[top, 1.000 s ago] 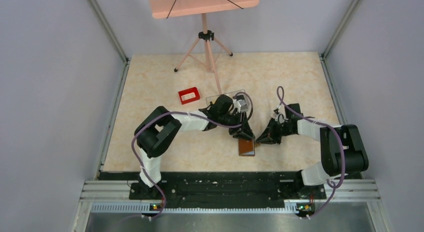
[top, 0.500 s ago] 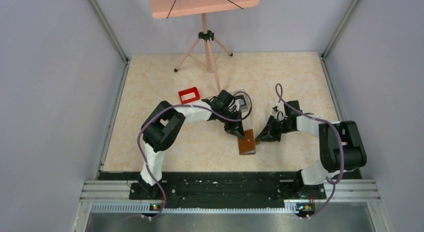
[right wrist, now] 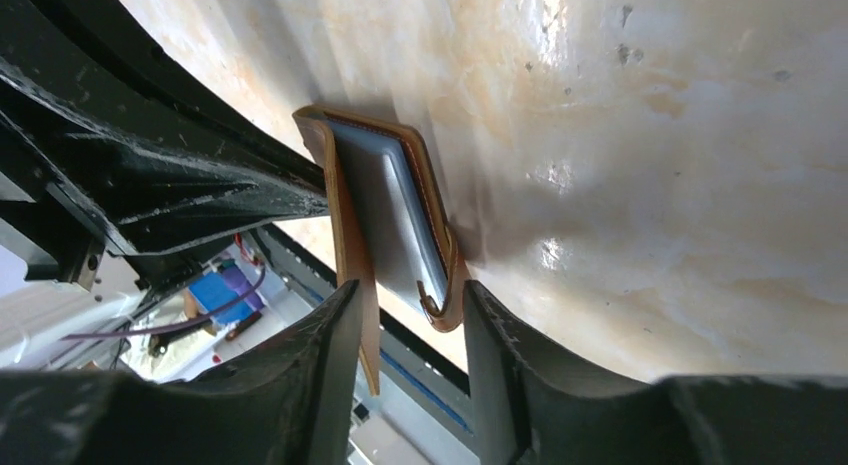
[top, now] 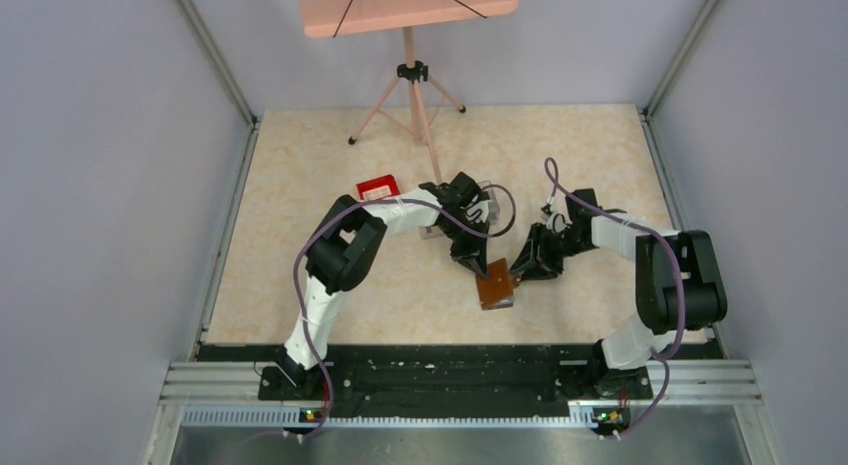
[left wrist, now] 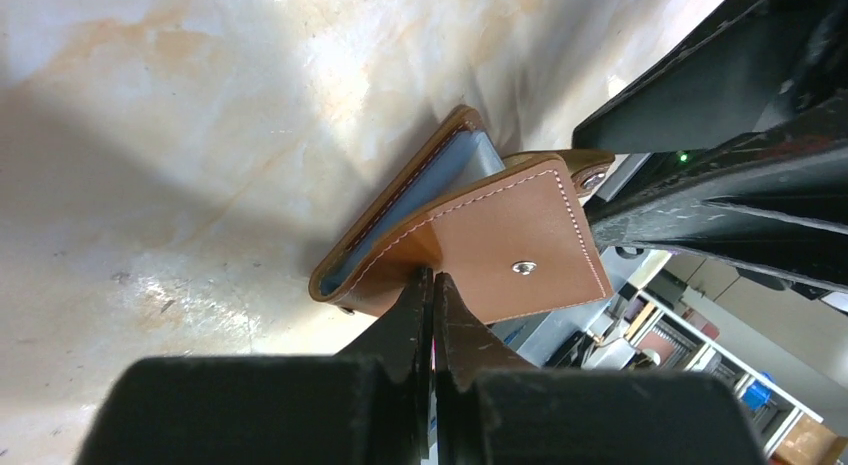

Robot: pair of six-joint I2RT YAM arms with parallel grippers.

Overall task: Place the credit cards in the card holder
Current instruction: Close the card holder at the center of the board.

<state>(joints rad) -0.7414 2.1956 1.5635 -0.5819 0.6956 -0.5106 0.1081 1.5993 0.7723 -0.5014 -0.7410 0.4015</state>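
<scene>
1. The left gripper [left wrist: 432, 285] has just snapped shut. A second ago it was wide open. Now its two fingers are pressed tight together, with their tips right at the bottom edge of the flap [left wrist: 520, 225] of the card holder [top: 495, 285]. I cannot tell if a bit of leather is nipped between them.
2. The right gripper [right wrist: 410, 300] has just done the opposite. It was closed, and now its fingers are spread apart. The end of the card holder sits in the gap between them.
3. The card holder lies on the tabletop [top: 300, 265], near the front and the middle, between the two grippers. It is half open, with the flap lifted up. It has turned a little and slid a bit farther from the arms' bases.
4. Bluish clear plastic sleeves are inside. I see no cards in these views.
5. I think the arms are swapping jobs. The left one may now keep the holder open, so the right one is free to fetch a card. That is only my guess.
6. I can read no words or brand names. The flap has only a round metal snap button [left wrist: 520, 268]. The red tray [top: 363, 193], just behind the left arm, has a white sticker [top: 377, 193], but it is too small to read.
</scene>
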